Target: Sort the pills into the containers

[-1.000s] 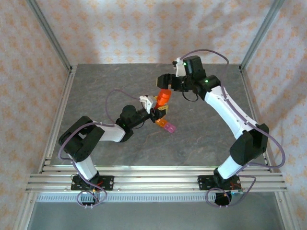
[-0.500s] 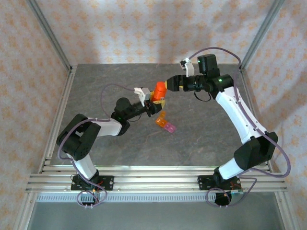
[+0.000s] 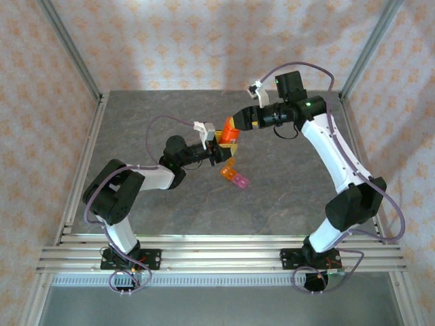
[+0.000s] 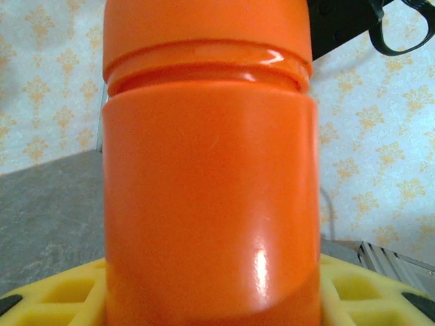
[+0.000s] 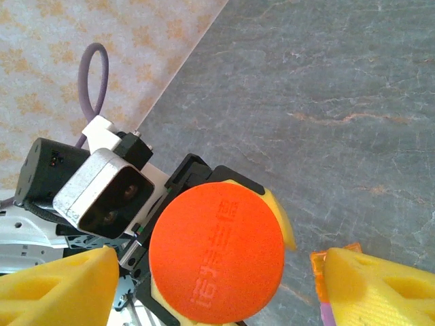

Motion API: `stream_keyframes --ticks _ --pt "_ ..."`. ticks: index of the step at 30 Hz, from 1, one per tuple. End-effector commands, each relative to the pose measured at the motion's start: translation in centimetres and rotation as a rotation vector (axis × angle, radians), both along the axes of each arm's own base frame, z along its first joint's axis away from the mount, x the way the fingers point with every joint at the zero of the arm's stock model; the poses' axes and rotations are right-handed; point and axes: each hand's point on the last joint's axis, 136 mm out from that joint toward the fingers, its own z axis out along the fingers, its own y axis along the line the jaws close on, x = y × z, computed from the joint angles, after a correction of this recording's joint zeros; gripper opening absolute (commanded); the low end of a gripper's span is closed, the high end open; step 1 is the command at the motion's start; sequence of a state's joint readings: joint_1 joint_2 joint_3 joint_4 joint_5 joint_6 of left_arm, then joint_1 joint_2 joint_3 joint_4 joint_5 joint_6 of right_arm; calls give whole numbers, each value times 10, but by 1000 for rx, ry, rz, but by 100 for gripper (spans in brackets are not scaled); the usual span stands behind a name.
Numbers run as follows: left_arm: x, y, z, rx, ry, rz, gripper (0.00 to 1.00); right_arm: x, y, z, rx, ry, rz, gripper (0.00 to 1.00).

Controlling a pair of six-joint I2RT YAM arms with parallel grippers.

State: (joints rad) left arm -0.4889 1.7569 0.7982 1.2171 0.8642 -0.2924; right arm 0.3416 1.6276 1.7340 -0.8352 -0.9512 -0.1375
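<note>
The only writing I can find is on the cap (image 5: 217,251) of the bottle (image 4: 211,190). In my right wrist view, a short row of raised characters is moulded into its round orange top. They look Chinese, and I cannot read them with any confidence. The side of the bottle in my left wrist view is plain glossy orange with no label.

By my count there is one bottle with one cap, plus two containers (image 3: 234,176) and two arms.

My left tool (image 3: 221,144) is clenched on the bottle. Its yellow fingers (image 4: 61,299) press against the lower body on both sides, and the cap end is turned toward the other arm.

My right tool (image 5: 221,258) is released. Its two yellow fingers (image 5: 54,288) stand wide on either side of the cap, with a gap showing on each side, so they are around it but not touching it. From overhead the two tools meet at the bottle near the middle of the grey desk (image 3: 170,204).

The containers lie on the desk on the near side of the left tool, close to the bottle. They are the orange box (image 3: 226,171) and the pink box (image 3: 241,182), set side by side and touching. From above I cannot tell whether the orange box touches the left tool's finger. In the right wrist view, a sliver of the orange box shows beside the right-hand finger, on the desk beyond it.
</note>
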Motion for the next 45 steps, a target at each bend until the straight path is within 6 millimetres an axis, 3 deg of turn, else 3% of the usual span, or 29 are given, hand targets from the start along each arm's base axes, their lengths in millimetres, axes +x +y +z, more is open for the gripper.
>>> stream_keyframes --ticks 1,12,20,24,36,40,45 --pt "-2 -2 20 -38 -54 -34 0 -7 7 12 9 -25 47 77" --pt "-3 -3 22 -41 -59 -38 0 -8 11 7 -3 -11 65 65" --pt "-2 -2 23 -43 -61 -33 0 -11 13 1 -10 9 72 41" --pt "0 -2 25 -44 -68 -24 0 -10 16 -6 -24 23 38 35" --pt "-2 13 27 83 -311 328 0 4 22 -57 -60 84 -329 35" --pt "-5 11 28 93 -333 351 0 5 25 -70 -58 88 -377 35" --pt "-5 9 27 93 -328 349 0 6 26 -72 -59 97 -378 36"
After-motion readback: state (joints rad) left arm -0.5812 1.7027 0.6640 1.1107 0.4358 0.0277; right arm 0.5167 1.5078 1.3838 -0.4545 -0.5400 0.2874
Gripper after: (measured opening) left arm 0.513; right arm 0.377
